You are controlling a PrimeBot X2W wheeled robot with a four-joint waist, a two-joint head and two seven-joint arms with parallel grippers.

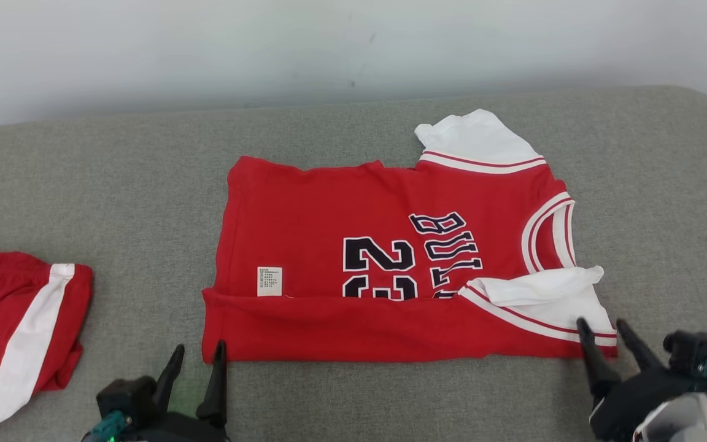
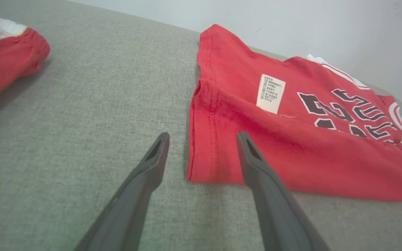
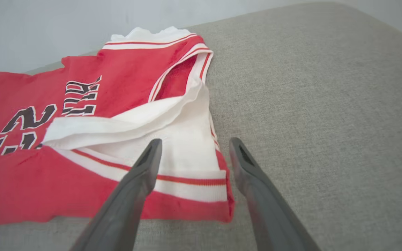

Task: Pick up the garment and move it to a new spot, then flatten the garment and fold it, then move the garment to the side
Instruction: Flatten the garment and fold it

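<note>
I'm hovering left gripper and right gripper, both spread, empty, at near corners of the jersey lying central on the cushion; I'm aiming to pinch both layers evenly

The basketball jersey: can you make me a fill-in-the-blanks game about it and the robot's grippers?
1. The jersey on the grey cushion is mostly ____ in colour.
2. Its small care label is ____ in colour.
3. The left gripper and the right gripper, at the jersey's near corners, are both ____.
4. In the head view, the second garment lies to the jersey's ____.

Missing words: red; white; open; left.
</note>
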